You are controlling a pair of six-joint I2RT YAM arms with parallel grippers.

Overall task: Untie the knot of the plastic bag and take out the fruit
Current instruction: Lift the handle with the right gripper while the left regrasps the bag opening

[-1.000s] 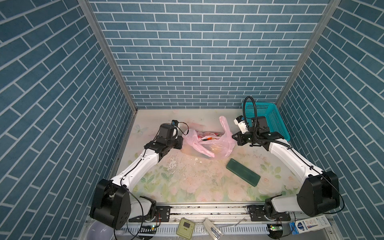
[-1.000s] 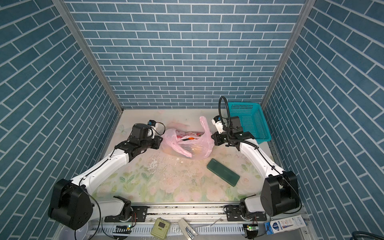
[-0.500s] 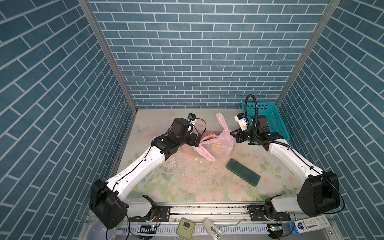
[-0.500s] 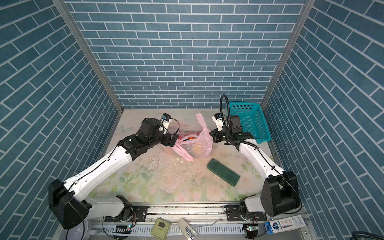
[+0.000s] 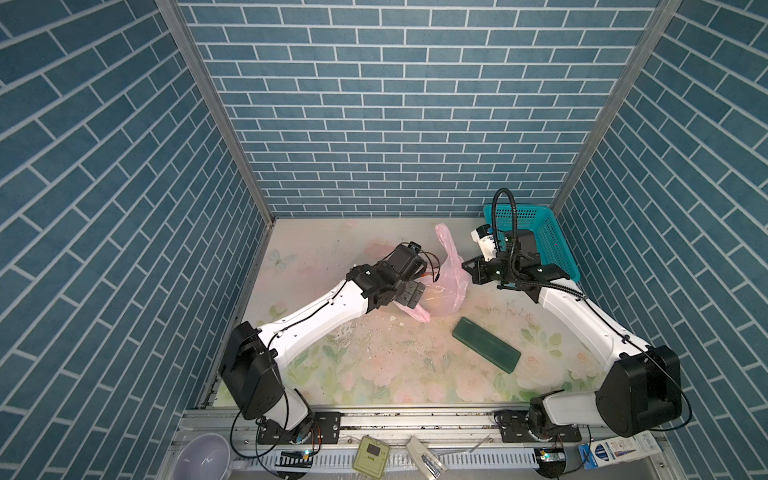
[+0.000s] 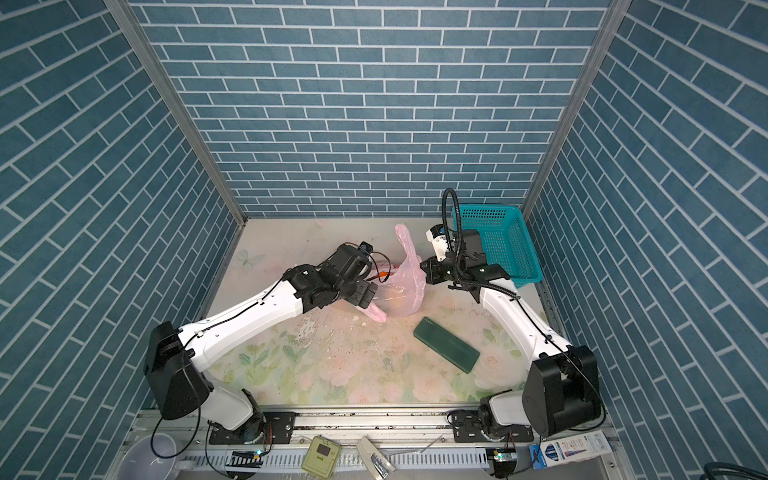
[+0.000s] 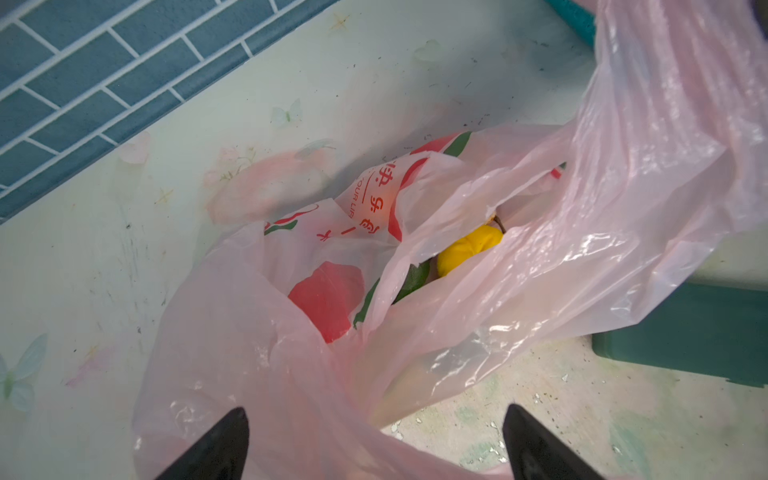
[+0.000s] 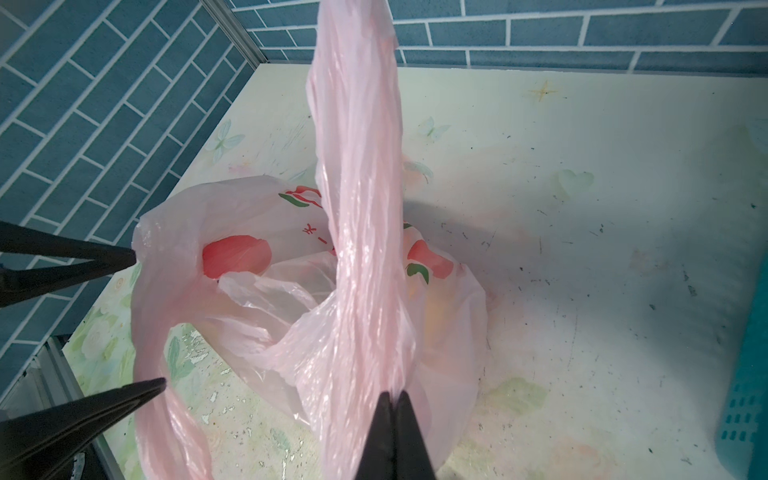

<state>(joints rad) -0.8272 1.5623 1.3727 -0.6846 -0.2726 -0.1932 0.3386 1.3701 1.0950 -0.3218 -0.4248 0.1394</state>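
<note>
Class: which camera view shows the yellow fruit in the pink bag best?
Left wrist view: the yellow fruit shows bare in the open plastic bag. The right wrist view gives only a dim tint behind plastic; in both top views it cannot be made out.

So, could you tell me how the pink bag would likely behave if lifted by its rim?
Probably floppy: the bag is thin, crinkled film, bunched where the right gripper pinches its handle. It would likely sag around the yellow fruit inside, which may roll and shift. The glossy film might slip from a light pinch.
</note>
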